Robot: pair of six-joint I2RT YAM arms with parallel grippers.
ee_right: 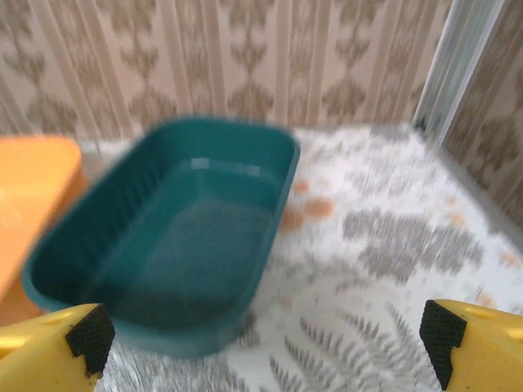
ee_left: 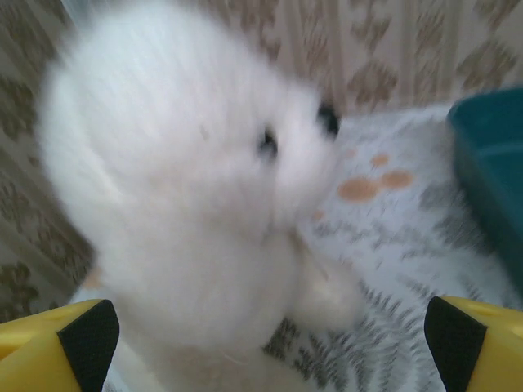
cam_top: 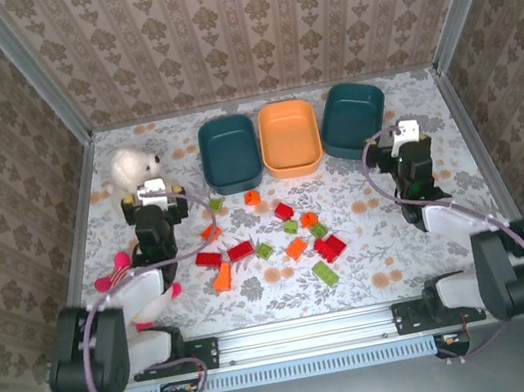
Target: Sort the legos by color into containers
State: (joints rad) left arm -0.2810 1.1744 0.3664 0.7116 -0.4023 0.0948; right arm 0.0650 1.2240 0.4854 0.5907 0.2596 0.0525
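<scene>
Fifteen-odd legos (cam_top: 275,239) lie loose at centre; three empty bins (cam_top: 289,135) sit at twelve o'clock. Left gripper (ee_left: 270,336), spread wide and empty, faces the plush (ee_left: 188,188) at ten o'clock and may snag its fur. Right gripper (ee_right: 265,335), likewise spread and empty, faces the teal bin (ee_right: 163,245) at one.

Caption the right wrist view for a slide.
Open right gripper facing an empty dark teal bin, orange bin beside it, on a floral tabletop.

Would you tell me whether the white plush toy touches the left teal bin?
Apart: the top view shows table between the plush toy and left teal bin.
</scene>
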